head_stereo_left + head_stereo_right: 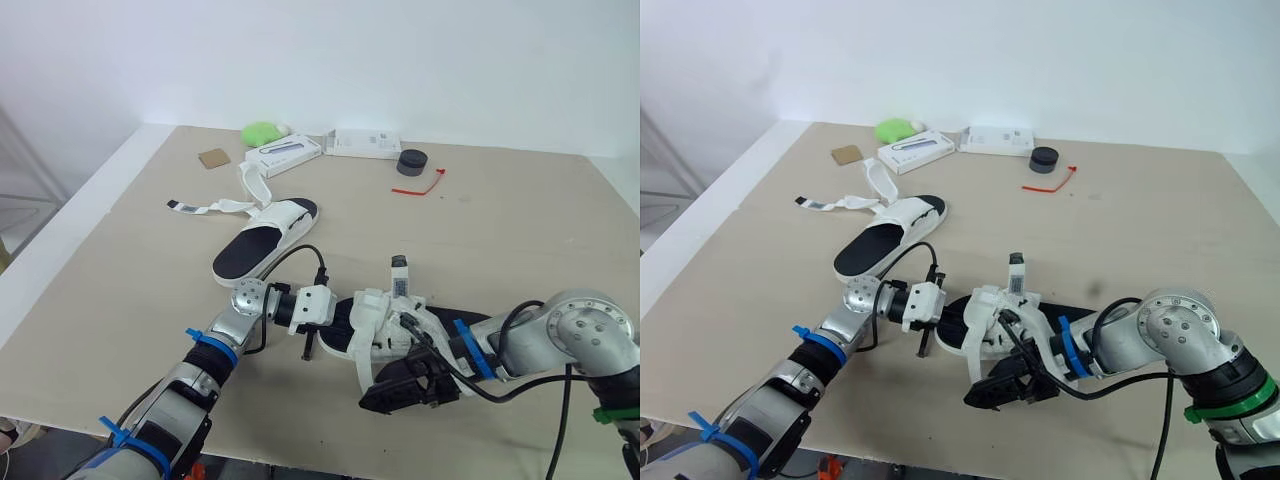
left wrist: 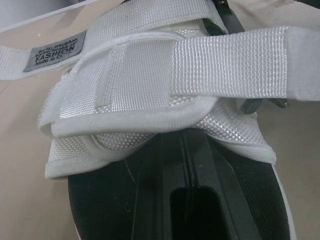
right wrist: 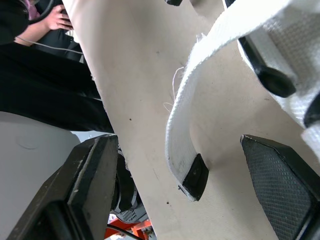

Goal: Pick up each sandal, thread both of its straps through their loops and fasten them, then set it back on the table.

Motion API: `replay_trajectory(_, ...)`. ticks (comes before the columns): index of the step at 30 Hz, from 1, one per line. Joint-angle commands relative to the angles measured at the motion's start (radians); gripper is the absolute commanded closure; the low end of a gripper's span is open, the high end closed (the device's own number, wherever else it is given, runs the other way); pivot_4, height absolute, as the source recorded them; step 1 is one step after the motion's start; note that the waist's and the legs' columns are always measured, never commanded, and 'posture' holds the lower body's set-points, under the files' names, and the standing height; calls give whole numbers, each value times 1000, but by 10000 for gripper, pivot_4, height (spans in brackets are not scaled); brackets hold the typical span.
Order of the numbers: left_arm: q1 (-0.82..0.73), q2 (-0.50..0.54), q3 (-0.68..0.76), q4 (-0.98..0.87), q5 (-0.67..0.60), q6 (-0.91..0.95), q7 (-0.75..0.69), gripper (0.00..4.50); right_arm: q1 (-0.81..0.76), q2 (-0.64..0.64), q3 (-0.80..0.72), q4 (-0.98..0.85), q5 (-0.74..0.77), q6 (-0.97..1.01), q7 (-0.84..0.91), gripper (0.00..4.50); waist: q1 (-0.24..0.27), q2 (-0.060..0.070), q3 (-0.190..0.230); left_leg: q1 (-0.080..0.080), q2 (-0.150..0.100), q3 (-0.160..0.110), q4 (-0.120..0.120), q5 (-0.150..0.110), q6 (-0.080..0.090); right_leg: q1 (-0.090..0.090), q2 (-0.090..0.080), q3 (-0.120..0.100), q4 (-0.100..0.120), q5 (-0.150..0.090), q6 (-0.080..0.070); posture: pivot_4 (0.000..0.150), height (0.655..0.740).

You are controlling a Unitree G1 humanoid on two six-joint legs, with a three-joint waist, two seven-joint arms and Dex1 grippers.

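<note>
Sandal (image 1: 385, 325): light, stiff sole, limp strap (image 3: 210, 85); hold strap's tip. Right gripper (image 3: 177, 145) gapes around it; left gripper (image 1: 310, 345) unclear.

Plain test room or lab. Bare beige table (image 1: 520, 230) set against a blank white wall (image 1: 400, 50). At the far edge, loose bench clutter: a long white box (image 1: 284, 153), a flat white carton (image 1: 362, 143), a black puck (image 1: 411, 162), a red cable tie (image 1: 420, 186), a cardboard scrap (image 1: 213, 158), a green lump (image 1: 262, 132). Beside the table, a seated person (image 3: 35, 85) in dark clothes.
</note>
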Motion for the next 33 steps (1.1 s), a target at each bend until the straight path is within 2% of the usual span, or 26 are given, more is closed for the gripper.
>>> replay_trajectory(1,84,43,-83,104,120,78,-14,45000,-26,2,3,-9,55,-2,-20,2872,0,0,0,0,0,0,0,0,0,0,0,0,0,0,0,1500,7400)
replay_trajectory(4,86,44,-84,100,120,80,-13,45000,-29,-5,9,-18,67,-1,-30,11496,0,0,0,0,0,0,0,0,0,0,0,0,0,0,-1,1500,7400)
replay_trajectory(9,84,38,-83,103,121,80,-6,45000,-36,-3,21,-31,62,2,-37,35214,0,0,0,-1,0,-1,0,0,0,-1,0,0,0,-1,-1,1500,7400)
replay_trajectory(10,84,38,-82,102,121,80,-5,45000,-37,-3,21,-31,63,2,-37,41604,0,0,0,-1,0,-1,0,0,0,-1,0,0,0,-1,-1,1500,7400)
replay_trajectory(11,84,38,-82,103,121,80,-4,45000,-37,-4,20,-28,60,4,-34,43656,0,0,0,-1,0,-1,0,0,0,0,0,0,0,-1,-1,1500,7400)
replay_trajectory(15,85,39,-82,104,121,79,-2,45000,-40,-20,-2,-26,68,10,5,43656,0,0,0,-1,0,-1,0,0,0,-1,0,0,0,-1,-1,1500,7400)
replay_trajectory(21,80,40,-80,111,121,76,-3,45000,-87,-41,-112,36,270,-97,123,43656,0,0,1,-1,0,-1,0,0,0,0,0,-1,0,-1,-1,1500,7400)
replay_trajectory(26,75,39,-77,118,120,75,-1,45000,-163,-43,-93,163,305,-138,80,43656,0,0,1,-1,1,-1,0,0,1,0,0,-1,0,-1,-1,1500,7400)
replay_trajectory(33,72,36,-76,128,121,71,3,45000,-245,-22,7,351,284,-106,-115,43656,0,1,2,-2,1,-1,0,1,1,-1,-1,0,0,3,-8,1500,7400)
